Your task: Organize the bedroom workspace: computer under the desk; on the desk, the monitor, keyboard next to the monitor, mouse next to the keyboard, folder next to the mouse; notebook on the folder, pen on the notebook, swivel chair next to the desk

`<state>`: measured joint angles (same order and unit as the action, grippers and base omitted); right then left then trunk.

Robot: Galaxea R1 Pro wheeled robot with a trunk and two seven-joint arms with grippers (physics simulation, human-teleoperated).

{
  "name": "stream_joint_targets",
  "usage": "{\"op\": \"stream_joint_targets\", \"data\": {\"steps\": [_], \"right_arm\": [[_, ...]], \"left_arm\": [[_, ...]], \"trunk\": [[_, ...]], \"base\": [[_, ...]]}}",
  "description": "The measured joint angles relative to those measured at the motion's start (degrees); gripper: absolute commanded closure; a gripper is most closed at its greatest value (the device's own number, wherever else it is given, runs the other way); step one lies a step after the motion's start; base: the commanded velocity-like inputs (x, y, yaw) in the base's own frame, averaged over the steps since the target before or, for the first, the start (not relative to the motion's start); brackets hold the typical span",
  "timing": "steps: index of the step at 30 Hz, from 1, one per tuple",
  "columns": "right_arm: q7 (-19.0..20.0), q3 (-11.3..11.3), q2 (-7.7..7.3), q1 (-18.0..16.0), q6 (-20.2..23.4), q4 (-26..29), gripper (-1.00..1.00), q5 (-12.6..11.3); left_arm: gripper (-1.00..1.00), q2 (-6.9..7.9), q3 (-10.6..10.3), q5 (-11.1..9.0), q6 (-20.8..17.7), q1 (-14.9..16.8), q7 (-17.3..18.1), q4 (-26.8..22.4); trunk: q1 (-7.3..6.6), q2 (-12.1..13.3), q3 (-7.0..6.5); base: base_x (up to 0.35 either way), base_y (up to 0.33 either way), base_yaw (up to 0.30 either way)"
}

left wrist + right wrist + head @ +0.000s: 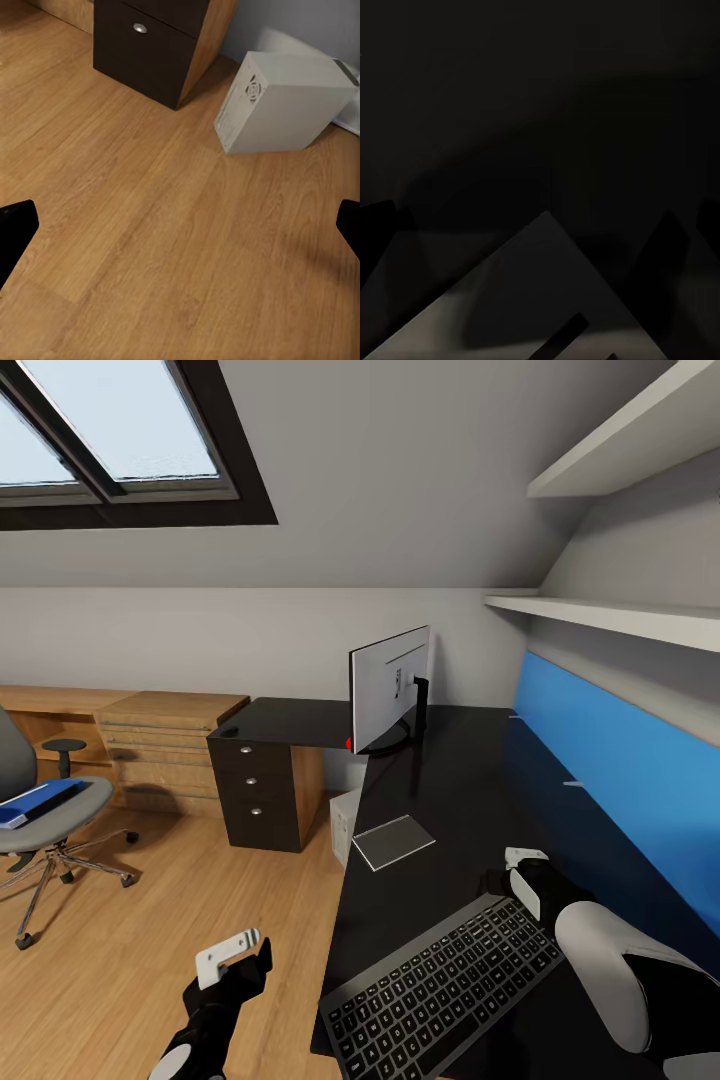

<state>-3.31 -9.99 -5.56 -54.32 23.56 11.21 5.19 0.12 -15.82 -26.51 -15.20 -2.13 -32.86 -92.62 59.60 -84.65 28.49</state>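
My right gripper (522, 863) hovers low over the glossy black desk (470, 790) at the lower right of the head view, just past the far corner of the keyboard (445, 985); whether its fingers are parted or closed I cannot tell, since the right wrist picture is nearly all dark desktop with one pale grey wedge rising from its lower edge. My left gripper (235, 952) hangs over the wood floor (150, 920) at the lower centre left, beside the desk edge, and its two black fingertips (15, 229) sit at opposite sides of the left wrist picture, spread wide with nothing between them. The keyboard is slim and dark grey with black keys, lying at an angle along the near desk edge. Further up the desk lies one thin dark notebook (393, 841) with a pale rim, and beyond it, centre frame, the single monitor (390, 686) stands showing its silver-white back and a red dot at a lower corner. The left wrist camera shows the one computer (281, 101) plainly: a pale grey box on the floor near the dark drawer unit (150, 45), a round vent on its narrow face. At the left edge of the head view, one grey swivel chair (45, 815) carries the blue folder (35, 802) on its seat.
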Motion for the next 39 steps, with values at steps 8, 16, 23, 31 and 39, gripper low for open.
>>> {"op": "stream_joint_targets", "data": {"steps": [8, 16, 23, 31, 39], "right_arm": [[0.06, 0.08, 0.02, 0.03, 0.13, -0.04, -1.0, 0.09], [0.05, 0.06, -0.01, 0.02, 0.15, -0.05, -1.0, 0.1], [0.07, 0.05, -0.01, 0.02, 0.12, -0.06, -1.0, 0.09], [0.13, 0.09, -0.01, 0.02, 0.13, -0.05, -1.0, 0.1], [0.13, 0.09, -0.01, 0.0, 0.12, -0.06, -1.0, 0.14]], "left_arm": [[-1.0, 0.18, 0.06, 0.02, -0.09, 0.01, 0.01, 0.01], [-1.0, 0.2, 0.11, 0.02, -0.1, 0.0, 0.01, 0.0], [-1.0, 0.2, 0.13, 0.01, -0.1, 0.0, 0.01, 0.0], [-1.0, 0.2, 0.22, 0.02, -0.1, -0.03, 0.04, 0.0], [-1.0, 0.2, 0.2, 0.02, -0.1, 0.0, 0.06, 0.0]], "trunk": [[0.0, 0.0, -0.31], [0.0, 0.0, -0.74], [0.0, 0.0, -0.79], [0.0, 0.0, -0.98], [0.0, 0.0, -1.05]], "base": [[0.0, 0.0, -0.106], [0.0, 0.0, -0.133], [0.0, 0.0, -0.015], [0.0, 0.0, -0.047], [0.0, 0.0, -0.01]]}}
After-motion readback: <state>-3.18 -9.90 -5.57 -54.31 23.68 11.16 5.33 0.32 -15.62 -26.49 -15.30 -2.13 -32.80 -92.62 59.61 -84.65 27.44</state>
